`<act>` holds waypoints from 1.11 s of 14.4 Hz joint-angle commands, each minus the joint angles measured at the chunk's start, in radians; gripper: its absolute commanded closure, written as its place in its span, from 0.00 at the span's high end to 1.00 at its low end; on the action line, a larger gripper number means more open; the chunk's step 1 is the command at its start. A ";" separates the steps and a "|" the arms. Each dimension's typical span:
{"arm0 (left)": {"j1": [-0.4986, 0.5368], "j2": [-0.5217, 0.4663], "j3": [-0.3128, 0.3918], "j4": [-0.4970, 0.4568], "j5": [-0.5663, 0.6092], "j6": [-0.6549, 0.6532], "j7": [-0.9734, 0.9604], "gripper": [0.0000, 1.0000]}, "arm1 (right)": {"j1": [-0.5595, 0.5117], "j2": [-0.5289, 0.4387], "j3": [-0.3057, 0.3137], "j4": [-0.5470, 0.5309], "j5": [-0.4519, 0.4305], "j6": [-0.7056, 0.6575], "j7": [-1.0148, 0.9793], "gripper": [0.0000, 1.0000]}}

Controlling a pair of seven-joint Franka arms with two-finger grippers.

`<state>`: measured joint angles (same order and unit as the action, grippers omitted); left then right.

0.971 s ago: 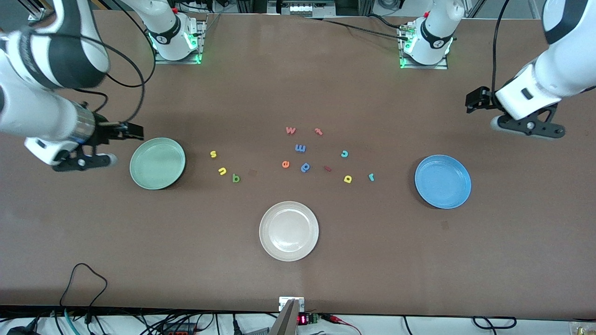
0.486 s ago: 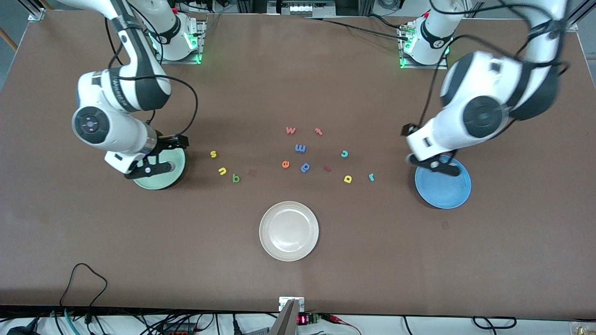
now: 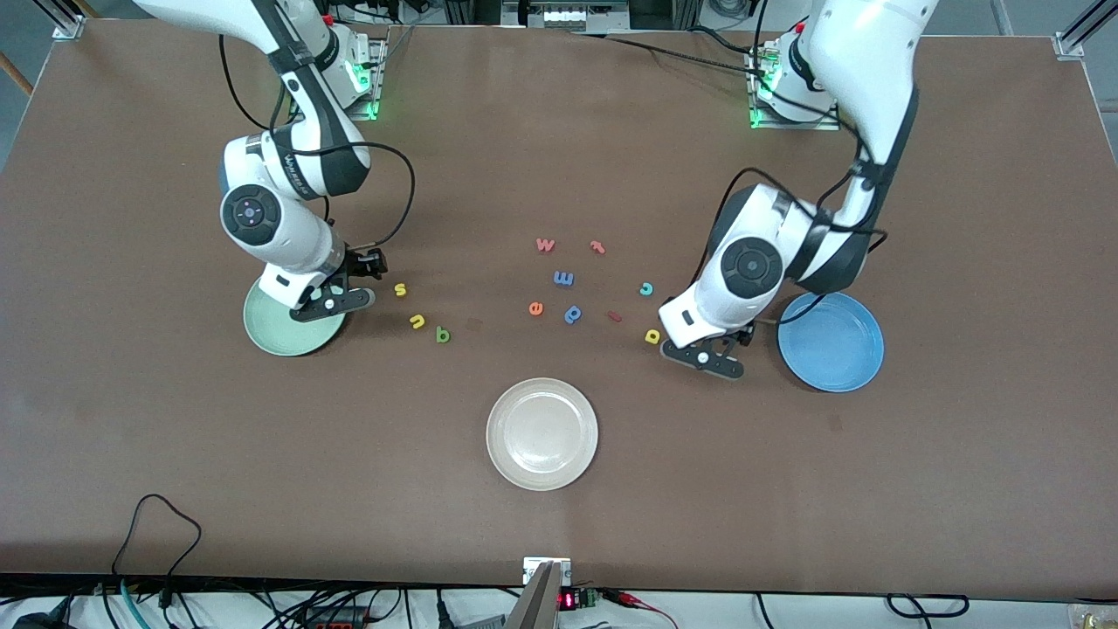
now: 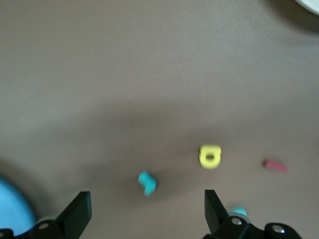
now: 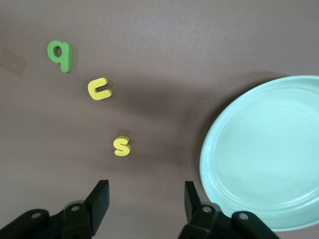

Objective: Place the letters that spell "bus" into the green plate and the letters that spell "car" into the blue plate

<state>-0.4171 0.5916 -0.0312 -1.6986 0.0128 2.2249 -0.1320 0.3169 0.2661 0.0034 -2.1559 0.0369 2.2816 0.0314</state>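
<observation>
Front view showed both grippers spread: right gripper (image 3: 336, 301) over the green plate (image 3: 275, 332) rim near yellow s (image 3: 400, 289); left gripper (image 3: 701, 356) above teal r (image 4: 147, 182), risking nudging yellow a (image 3: 652, 336).

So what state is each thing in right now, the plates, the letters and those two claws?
green plate: empty
blue plate: empty
white plate: empty
s, u, b: loose on table
a, r, c: loose on table
left gripper: fingers open, over the r
right gripper: fingers open, between s and green plate, holding nothing
</observation>
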 commanded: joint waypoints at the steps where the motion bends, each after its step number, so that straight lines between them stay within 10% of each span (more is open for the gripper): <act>1: -0.045 0.060 0.010 0.014 0.004 0.083 -0.001 1.00 | 0.037 -0.002 0.000 -0.053 0.012 0.068 0.013 0.65; 12: -0.109 0.120 0.011 -0.010 0.015 0.154 -0.006 0.70 | 0.080 0.108 0.000 -0.051 0.012 0.216 0.021 0.60; 16: -0.111 0.122 0.013 -0.009 0.019 0.157 -0.003 0.34 | 0.080 0.143 0.000 -0.051 0.014 0.248 0.022 0.60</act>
<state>-0.5143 0.7129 -0.0319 -1.7065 0.0140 2.3736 -0.1332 0.3888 0.3894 0.0058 -2.2046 0.0370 2.4964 0.0413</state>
